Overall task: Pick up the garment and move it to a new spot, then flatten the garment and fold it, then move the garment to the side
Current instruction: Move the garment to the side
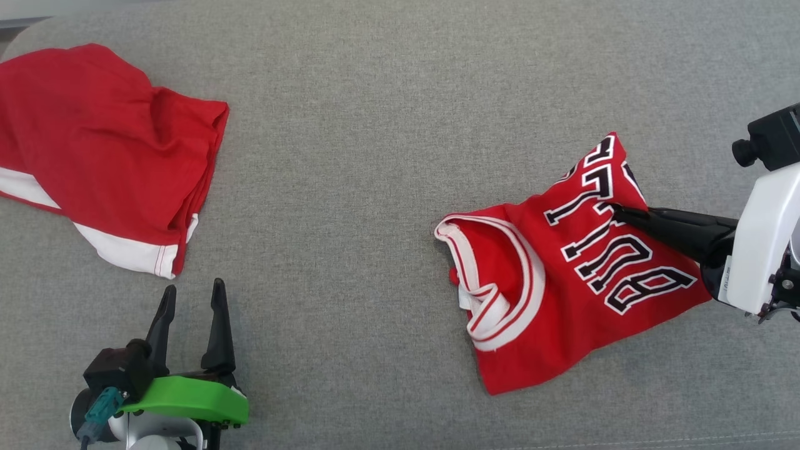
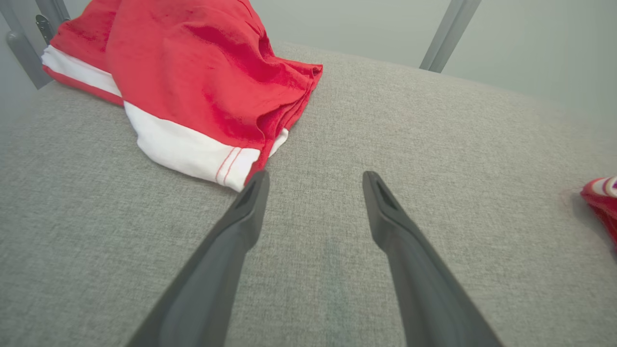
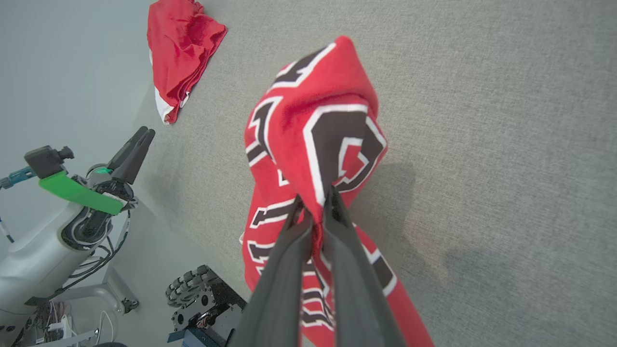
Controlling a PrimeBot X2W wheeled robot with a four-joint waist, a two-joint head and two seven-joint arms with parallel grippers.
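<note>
A red jersey (image 1: pixel 550 294) with black-and-white lettering and a white-trimmed collar lies crumpled at the right of the grey surface. My right gripper (image 1: pixel 615 210) comes in from the right and is shut on a pinch of the lettered cloth, and the jersey (image 3: pixel 313 144) bunches up over the fingertips in the right wrist view. My left gripper (image 1: pixel 192 294) rests open at the lower left, its fingers (image 2: pixel 250 202) spread over bare grey fabric, holding nothing. The jersey's edge (image 2: pixel 602 197) peeks in at the far right of the left wrist view.
A second red garment with a white band (image 1: pixel 106 156) lies crumpled at the upper left, just beyond my left fingertips (image 2: pixel 193 96). The grey upholstered surface (image 1: pixel 375 156) stretches between the two garments. The robot's wheeled base (image 3: pixel 202 299) shows below the surface's edge.
</note>
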